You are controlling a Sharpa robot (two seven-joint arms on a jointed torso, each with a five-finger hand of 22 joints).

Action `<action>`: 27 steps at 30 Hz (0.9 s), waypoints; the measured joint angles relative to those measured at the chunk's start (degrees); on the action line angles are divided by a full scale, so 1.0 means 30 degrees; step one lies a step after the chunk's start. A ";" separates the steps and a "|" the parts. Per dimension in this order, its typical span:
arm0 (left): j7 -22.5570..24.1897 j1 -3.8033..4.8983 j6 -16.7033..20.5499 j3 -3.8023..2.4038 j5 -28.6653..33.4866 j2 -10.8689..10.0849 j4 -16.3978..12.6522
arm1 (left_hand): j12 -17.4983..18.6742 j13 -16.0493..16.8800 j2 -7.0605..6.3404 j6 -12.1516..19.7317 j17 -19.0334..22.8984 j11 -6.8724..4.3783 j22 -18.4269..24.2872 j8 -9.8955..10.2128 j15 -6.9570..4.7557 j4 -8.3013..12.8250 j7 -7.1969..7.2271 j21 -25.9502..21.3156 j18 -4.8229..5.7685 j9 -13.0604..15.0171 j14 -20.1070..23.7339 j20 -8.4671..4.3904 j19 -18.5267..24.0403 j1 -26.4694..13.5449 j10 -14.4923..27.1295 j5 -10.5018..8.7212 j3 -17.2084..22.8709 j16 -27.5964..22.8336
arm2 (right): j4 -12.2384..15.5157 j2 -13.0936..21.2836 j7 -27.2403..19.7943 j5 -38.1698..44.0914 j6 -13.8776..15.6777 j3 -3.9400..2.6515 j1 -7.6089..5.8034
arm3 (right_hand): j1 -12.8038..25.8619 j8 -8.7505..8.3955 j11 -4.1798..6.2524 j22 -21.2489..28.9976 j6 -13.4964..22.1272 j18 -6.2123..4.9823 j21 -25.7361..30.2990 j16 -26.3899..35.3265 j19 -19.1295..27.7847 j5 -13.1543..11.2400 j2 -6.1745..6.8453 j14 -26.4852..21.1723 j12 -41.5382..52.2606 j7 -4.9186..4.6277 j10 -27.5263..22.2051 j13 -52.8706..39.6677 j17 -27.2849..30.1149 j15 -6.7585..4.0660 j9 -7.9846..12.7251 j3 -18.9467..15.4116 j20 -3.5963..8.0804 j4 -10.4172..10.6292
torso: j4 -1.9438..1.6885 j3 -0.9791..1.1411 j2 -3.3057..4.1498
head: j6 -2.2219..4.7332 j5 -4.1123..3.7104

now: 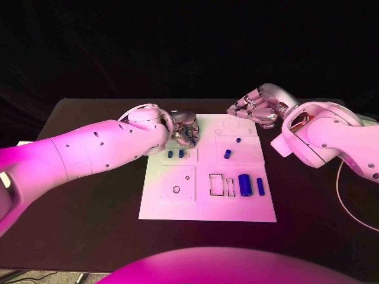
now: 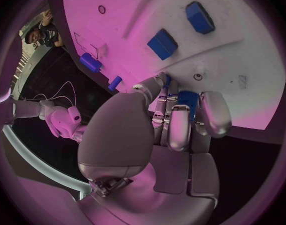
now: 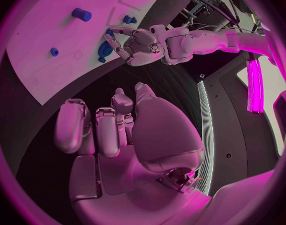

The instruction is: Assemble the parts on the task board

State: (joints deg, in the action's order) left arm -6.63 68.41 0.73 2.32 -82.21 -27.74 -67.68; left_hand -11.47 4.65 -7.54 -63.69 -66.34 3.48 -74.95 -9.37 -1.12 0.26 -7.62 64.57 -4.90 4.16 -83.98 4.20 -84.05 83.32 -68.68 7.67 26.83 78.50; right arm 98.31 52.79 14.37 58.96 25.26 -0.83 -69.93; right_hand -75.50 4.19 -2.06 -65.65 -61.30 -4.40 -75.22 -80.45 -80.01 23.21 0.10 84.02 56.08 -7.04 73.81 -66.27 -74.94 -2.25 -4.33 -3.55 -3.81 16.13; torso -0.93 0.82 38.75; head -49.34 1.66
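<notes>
The white task board (image 1: 206, 204) lies mid-table. My left hand (image 1: 185, 130) hovers over its far left part with fingers curled around a blue part (image 2: 187, 101); the right wrist view shows that hand (image 3: 138, 46) too. Two small blue parts (image 1: 175, 154) stand just in front of it. More blue parts stand near the board's middle (image 1: 227, 154) and far side (image 1: 238, 140). A thick blue cylinder (image 1: 245, 184) and a slim one (image 1: 260, 186) lie at the near right. My right hand (image 1: 256, 106) hangs off the board's far right corner, fingers curled in, holding nothing.
The black table (image 1: 87, 201) surrounds the board on all sides. Outlined slots (image 1: 217, 184) and a small hole (image 1: 176, 190) mark the board's near half. A thin white cable (image 1: 347, 204) trails over the table at the right.
</notes>
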 measured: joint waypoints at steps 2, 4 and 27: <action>-0.0004 -0.0017 0.0150 -0.0096 0.0160 -0.0212 -0.0211 | 0.0067 0.0000 -0.0025 -0.0067 0.0024 0.0011 0.0000 0.0004 0.0000 0.0100 -0.0020 0.0000 0.0000 -0.0001 0.0000 0.0000 0.0000 -0.0125 -0.0015 0.0039 0.0102 0.0000 | -0.0012 -0.0004 -0.0004 0.0002 0.0000 0.0000 0.0000 | 0.0000 0.0000 0.0000 0.0000 0.0000 0.0000 0.0000 0.0000 0.0000 0.0000 0.0000 0.0000 0.0000 0.0000 0.0000 0.0000 0.0000 0.0000 0.0000 0.0000 0.0000 0.0000 | -0.0004 0.0002 -0.0013 | 0.0026 -0.0007; -0.0004 -0.0003 0.0385 -0.0219 0.0343 -0.0458 -0.0499 | 0.0125 0.0001 -0.0026 -0.0127 0.0053 0.0021 0.0001 0.0037 0.0000 0.0131 -0.0080 0.0000 0.0000 0.0002 0.0000 0.0000 0.0000 -0.0124 -0.0118 0.0039 0.0133 0.0000 | -0.0031 -0.0008 -0.0009 0.0005 0.0000 0.0000 0.0001 | 0.0000 0.0000 0.0000 0.0000 0.0000 0.0000 0.0000 0.0000 0.0000 0.0000 0.0000 0.0000 0.0000 0.0000 0.0000 0.0000 0.0001 0.0000 0.0000 0.0000 0.0000 0.0000 | -0.0013 0.0007 -0.0020 | 0.0062 -0.0007; -0.0266 0.0152 0.1009 -0.0933 0.2327 -0.3624 -0.2946 | 0.0346 0.0081 -0.0358 -0.0342 0.0158 0.0027 0.0006 0.0185 0.0000 0.0280 -0.0016 0.0220 0.0000 0.0037 0.0000 0.0001 0.0001 -0.0596 -0.0383 0.0034 0.0388 0.0000 | -0.0149 -0.0019 -0.0057 0.0024 0.0000 0.0003 0.0144 | 0.0000 0.0000 -0.0002 0.0000 0.0000 0.0000 -0.0001 0.0000 0.0000 -0.0003 0.0000 0.0000 0.0000 0.0000 0.0002 0.0000 0.0006 0.0000 0.0000 0.0001 0.0000 0.0000 | -0.0101 -0.0026 -0.0027 | 0.0212 -0.0009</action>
State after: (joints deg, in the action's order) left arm -7.43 68.86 3.76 -0.48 -75.23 -38.61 -76.52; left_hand -10.43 4.89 -8.61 -64.71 -65.87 3.56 -74.93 -8.81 -1.12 1.10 -7.67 65.23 -4.90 4.27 -83.98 4.20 -84.04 81.54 -69.83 7.77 27.99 78.50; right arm 97.87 52.73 14.20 59.03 25.27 -0.82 -69.49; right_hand -75.50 4.19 -2.06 -65.65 -61.30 -4.40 -75.22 -80.45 -80.01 23.20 0.10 84.02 56.08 -7.04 73.81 -66.27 -74.92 -2.25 -4.33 -3.54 -3.81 16.13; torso -1.23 0.74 38.67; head -48.70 1.64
